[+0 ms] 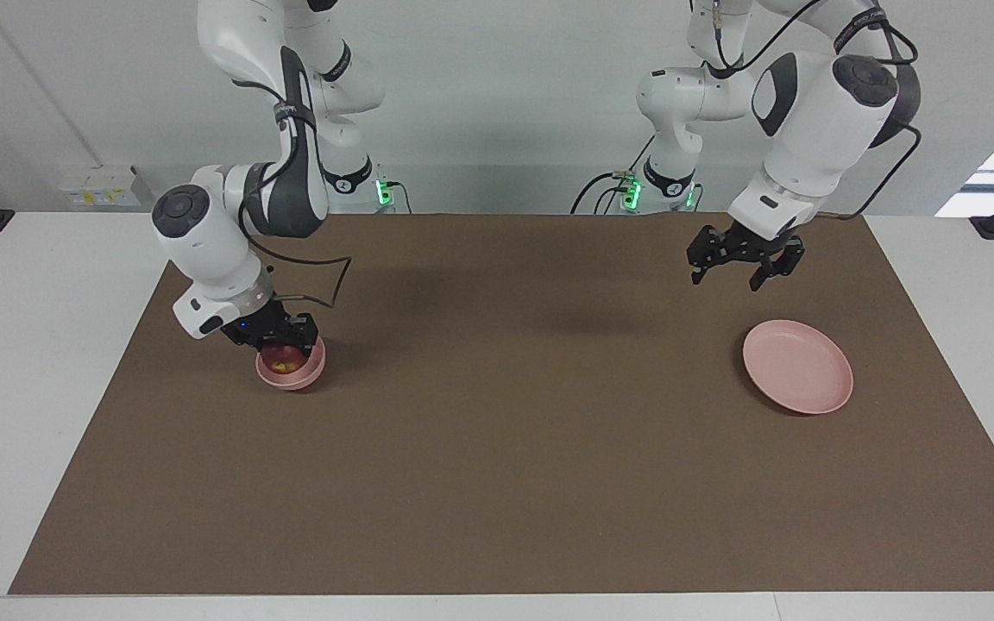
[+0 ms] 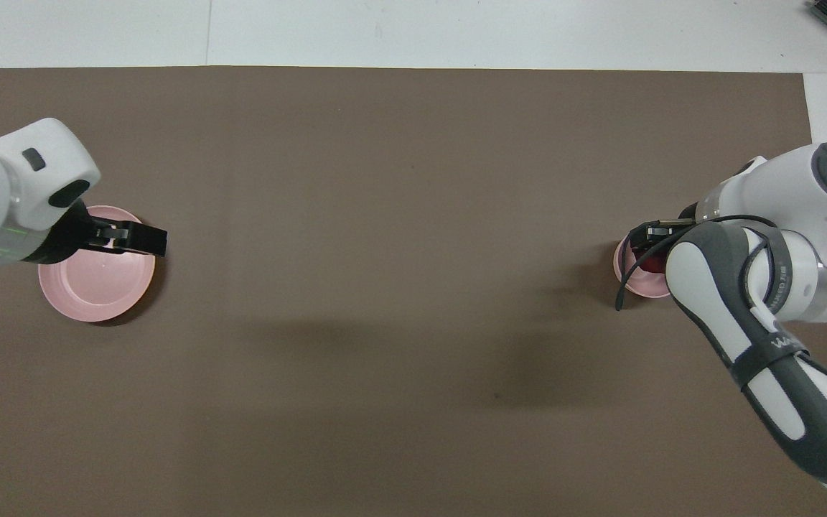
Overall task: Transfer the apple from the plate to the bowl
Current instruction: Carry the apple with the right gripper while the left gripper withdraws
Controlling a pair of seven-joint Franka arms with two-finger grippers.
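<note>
The dark red apple [image 1: 284, 363] with its yellowish patch lies inside the small deep pink bowl [image 1: 313, 373] toward the right arm's end of the table. My right gripper [image 1: 286, 343] is down in the bowl, right on top of the apple. In the overhead view the bowl [image 2: 634, 284] and the apple [image 2: 647, 263] are mostly hidden under the right arm. The wide flat pink plate [image 1: 799, 366] sits bare toward the left arm's end; it also shows in the overhead view [image 2: 94, 283]. My left gripper [image 1: 726, 278] hangs open and empty in the air by the plate.
A brown mat [image 1: 506, 448] covers most of the white table. Nothing else stands on it besides the bowl and the plate.
</note>
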